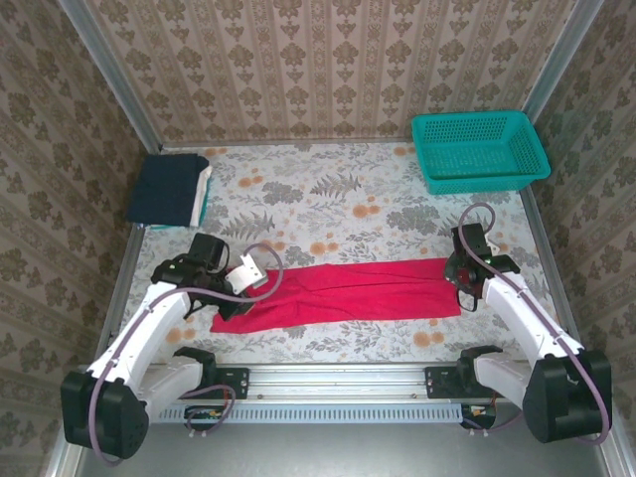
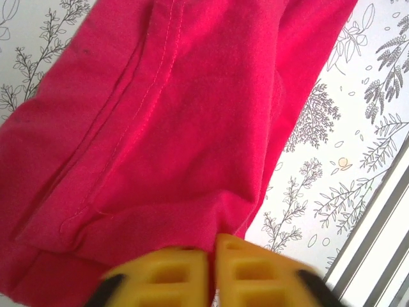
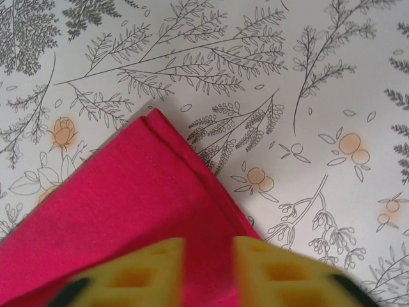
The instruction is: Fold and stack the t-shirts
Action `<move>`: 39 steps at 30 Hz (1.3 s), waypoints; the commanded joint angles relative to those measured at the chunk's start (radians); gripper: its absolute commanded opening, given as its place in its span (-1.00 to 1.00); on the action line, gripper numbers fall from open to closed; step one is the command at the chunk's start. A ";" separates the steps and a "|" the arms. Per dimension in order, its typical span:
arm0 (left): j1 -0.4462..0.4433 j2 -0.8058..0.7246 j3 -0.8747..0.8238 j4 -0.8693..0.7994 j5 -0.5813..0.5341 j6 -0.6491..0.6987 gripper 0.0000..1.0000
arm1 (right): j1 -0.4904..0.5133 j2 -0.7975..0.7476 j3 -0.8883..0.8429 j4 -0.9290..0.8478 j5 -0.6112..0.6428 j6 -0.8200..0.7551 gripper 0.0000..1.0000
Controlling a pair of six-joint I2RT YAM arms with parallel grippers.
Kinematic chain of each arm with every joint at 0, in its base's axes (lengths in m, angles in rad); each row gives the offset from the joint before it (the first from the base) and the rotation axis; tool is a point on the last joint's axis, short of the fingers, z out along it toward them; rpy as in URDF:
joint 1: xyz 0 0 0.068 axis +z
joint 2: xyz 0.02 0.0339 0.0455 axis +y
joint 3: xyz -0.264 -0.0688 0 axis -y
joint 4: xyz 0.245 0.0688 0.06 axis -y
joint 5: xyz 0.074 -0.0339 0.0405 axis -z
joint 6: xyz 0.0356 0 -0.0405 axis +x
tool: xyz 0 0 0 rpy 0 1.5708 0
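The red t-shirt (image 1: pixel 348 288) lies folded into a long flat strip across the near part of the table. My left gripper (image 1: pixel 235 301) is at its left end; in the left wrist view the yellow fingers (image 2: pixel 172 275) are nearly together above the red t-shirt (image 2: pixel 179 128), with none of it pinched between them, so the gripper (image 2: pixel 213 256) holds nothing. My right gripper (image 1: pixel 460 282) hovers at the strip's right end. Its fingers (image 3: pixel 140 272) stand apart over the hemmed corner of the red t-shirt (image 3: pixel 128 198), the gripper (image 3: pixel 208 268) open. A folded stack of navy, white and teal shirts (image 1: pixel 169 189) rests at the back left.
A teal mesh basket (image 1: pixel 480 149) stands at the back right corner. Patterned walls close in the table on three sides. A metal rail (image 1: pixel 338 378) runs along the near edge between the arm bases. Flowered tablecloth (image 1: pixel 328 199) lies bare between the stack and the basket.
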 commanded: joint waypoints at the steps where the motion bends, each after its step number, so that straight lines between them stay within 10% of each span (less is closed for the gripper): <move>1: -0.020 -0.055 -0.017 -0.009 -0.023 0.036 -0.33 | -0.005 -0.031 0.010 -0.022 0.000 -0.027 0.10; 7: -0.018 -0.106 0.021 0.094 -0.094 -0.102 0.99 | 0.019 -0.060 0.060 -0.022 -0.045 -0.107 0.47; 16: -0.020 0.022 0.115 0.340 -0.158 -0.792 1.00 | 0.240 0.091 0.127 0.093 -0.099 -0.144 0.50; 26: -0.162 -0.049 -0.146 0.436 -0.354 -1.570 0.81 | 0.319 0.312 0.219 0.171 -0.148 -0.140 0.44; 35: -0.147 0.059 -0.300 0.639 -0.355 -1.653 0.47 | 0.325 0.457 0.251 0.199 -0.154 -0.134 0.37; 39: -0.009 0.194 -0.304 0.752 -0.298 -1.552 0.41 | 0.323 0.499 0.235 0.182 -0.128 -0.108 0.33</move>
